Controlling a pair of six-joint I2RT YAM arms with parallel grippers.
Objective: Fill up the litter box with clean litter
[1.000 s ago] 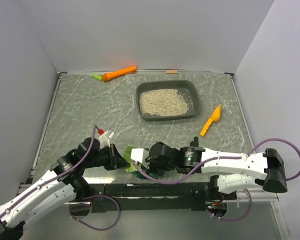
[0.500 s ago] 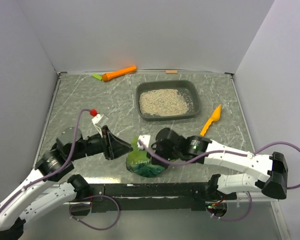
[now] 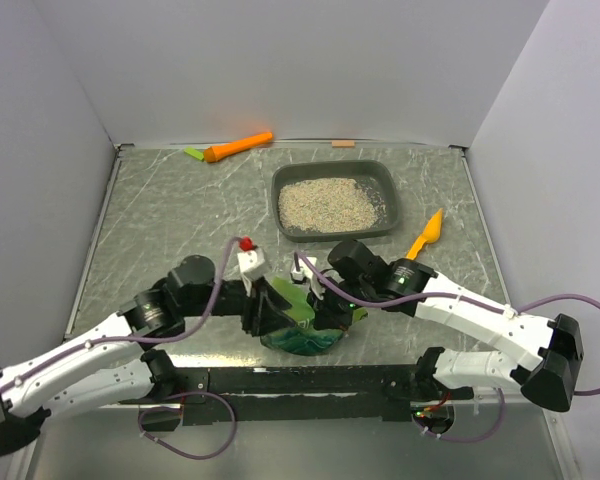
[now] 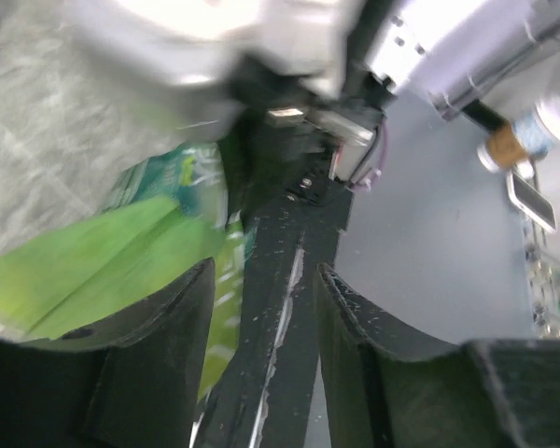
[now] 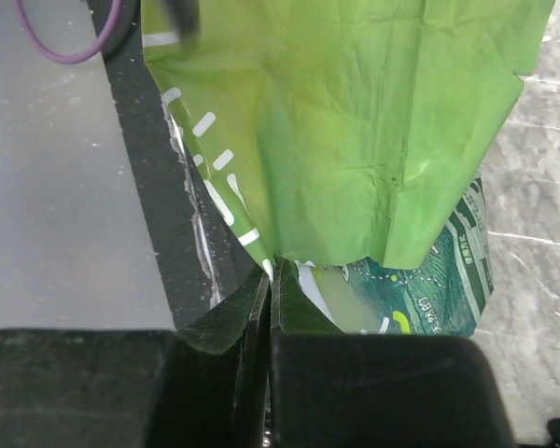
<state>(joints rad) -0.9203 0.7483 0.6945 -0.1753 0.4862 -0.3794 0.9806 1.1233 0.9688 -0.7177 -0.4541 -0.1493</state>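
Grey-beige granules of clean litter [image 3: 327, 203] are lying in a loose, speckled layer inside the shallow dark grey plastic litter box [image 3: 391, 214]. The box is sitting toward the far side of the marbled grey-green table [image 3: 160, 220], with the right arm close to its front edge. We are judging the filling as largely done, since the layer is covering most of the floor and thinning only toward the right wall.

Near the front edge, the crinkled green-and-teal glossy bag [image 3: 302, 340] is resting on the table between the two claws. The right gripper [image 5: 271, 275] is pinching the bag's folded green top, its jaws pressed tight on the film. The left gripper [image 4: 261, 271] is standing with its jaws apart just beside the bag, gripping nothing.

The small orange plastic scoop [image 3: 423, 240] is lying near the box's right side. We are guessing that what is left is either a further pour or putting the bag aside. We cannot tell how much litter the bag is holding.
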